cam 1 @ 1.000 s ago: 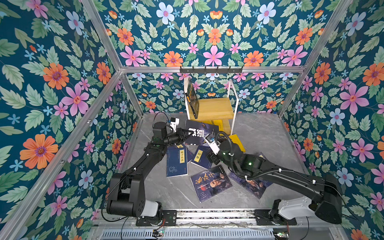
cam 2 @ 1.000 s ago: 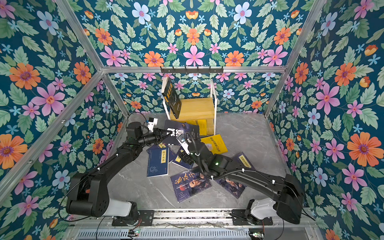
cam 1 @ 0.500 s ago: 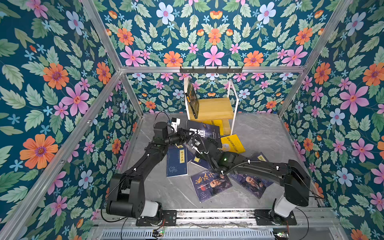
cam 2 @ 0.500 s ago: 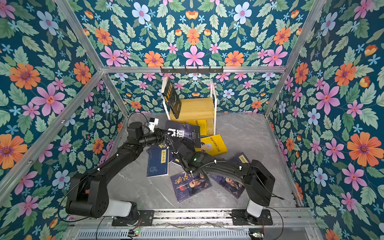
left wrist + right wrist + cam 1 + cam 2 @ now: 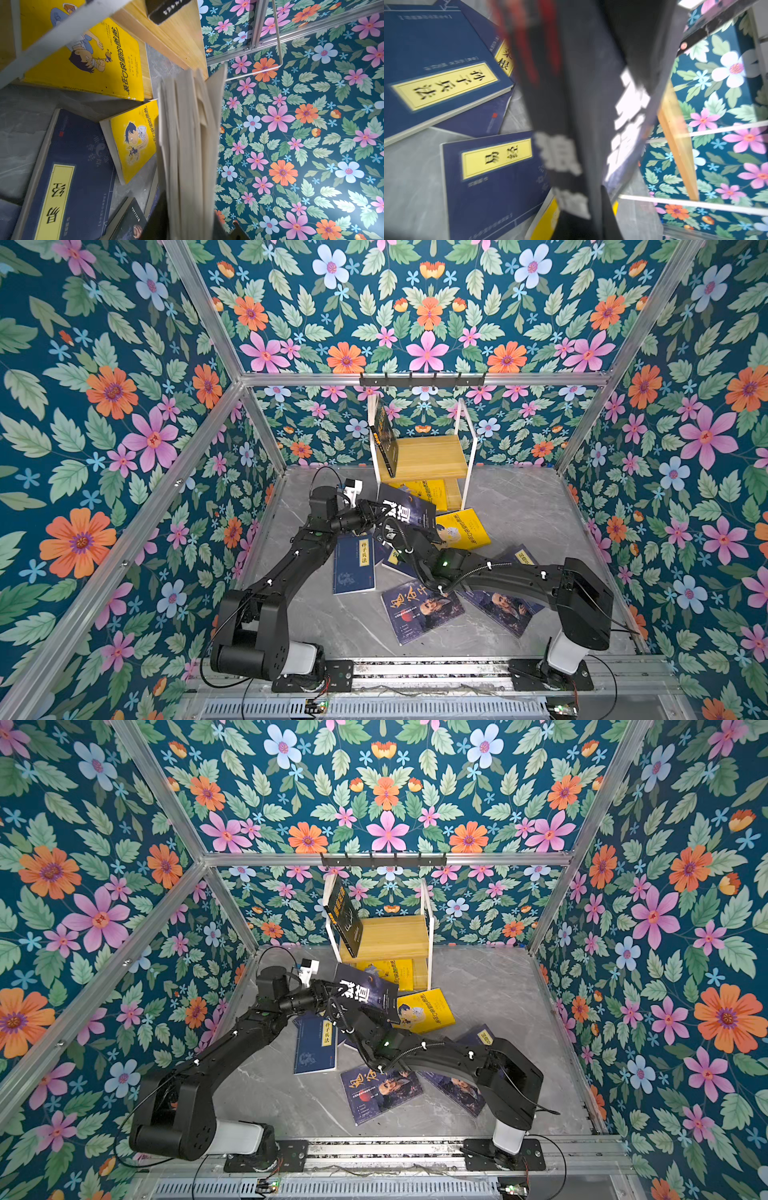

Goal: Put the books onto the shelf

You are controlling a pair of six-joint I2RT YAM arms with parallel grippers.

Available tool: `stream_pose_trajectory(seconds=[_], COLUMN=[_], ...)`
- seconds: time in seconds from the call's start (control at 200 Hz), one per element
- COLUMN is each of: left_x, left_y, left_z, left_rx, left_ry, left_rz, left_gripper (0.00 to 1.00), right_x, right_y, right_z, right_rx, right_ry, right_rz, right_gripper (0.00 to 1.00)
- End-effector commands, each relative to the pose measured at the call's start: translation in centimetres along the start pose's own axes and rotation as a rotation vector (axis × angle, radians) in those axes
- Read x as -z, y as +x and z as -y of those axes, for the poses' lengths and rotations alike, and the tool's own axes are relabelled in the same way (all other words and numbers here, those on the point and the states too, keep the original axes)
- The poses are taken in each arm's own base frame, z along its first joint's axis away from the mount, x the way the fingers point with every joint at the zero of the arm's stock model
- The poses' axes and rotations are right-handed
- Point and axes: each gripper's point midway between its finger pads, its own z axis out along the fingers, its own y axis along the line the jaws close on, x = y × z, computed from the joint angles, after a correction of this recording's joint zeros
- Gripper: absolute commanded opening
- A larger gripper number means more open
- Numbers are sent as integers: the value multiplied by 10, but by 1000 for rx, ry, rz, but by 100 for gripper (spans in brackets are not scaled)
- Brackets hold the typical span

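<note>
A black book [image 5: 409, 510] with white characters hangs tilted in the air in front of the shelf [image 5: 432, 456]. My left gripper [image 5: 376, 512] is at its left edge. In the left wrist view the page block [image 5: 187, 145] fills the space between the fingers of my left gripper [image 5: 189, 228], so its grip cannot be judged. My right gripper [image 5: 392, 531] is shut on the book's lower edge, seen blurred [image 5: 581, 104] in the right wrist view. Another black book [image 5: 384, 439] leans on the top board. A yellow book [image 5: 424, 489] lies on the lower tier.
On the grey floor lie a yellow book [image 5: 463, 529], a navy book [image 5: 353, 564] with more navy ones beside it, and two purple books [image 5: 419, 605] [image 5: 503, 610] with a bearded man. A black hook rail [image 5: 422, 379] runs above the shelf. Flowered walls close in on three sides.
My right arm has swung left under the raised black book, and its gripper has gone from open to shut on it. The left arm and the book have hardly moved.
</note>
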Motion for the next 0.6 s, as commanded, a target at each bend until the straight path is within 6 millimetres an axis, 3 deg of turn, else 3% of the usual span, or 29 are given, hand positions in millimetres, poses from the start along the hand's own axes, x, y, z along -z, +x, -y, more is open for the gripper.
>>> stream_pose_trajectory(seconds=[0.0,0.04,0.06,0.125,0.22,0.375,0.595], left_x=[6,10,12,18,31,58,94], left_y=[-7,-10,-10,-13,-26,-51,-73], left_z=[12,10,10,7,0,-16,-52], left_rx=[-80,-84,-87,-113,-136,-181,-245], left_ry=[33,24,21,9,-26,-124,-328], left_rz=[21,30,32,48,93,181,290], left_gripper=[59,67,72,84,93,98,100], right_x=[7,8,18,29,41,63,88], right_y=[-2,4,1,6,13,13,7], right_z=[12,9,19,21,31,52,110], right_rx=[-103,-113,-147,-215,-306,-448,-746], right_ry=[18,-1,3,-15,-33,-61,-35], right_rz=[16,2,23,58,95,180,331], right_gripper=[0,0,0,0,0,0,0])
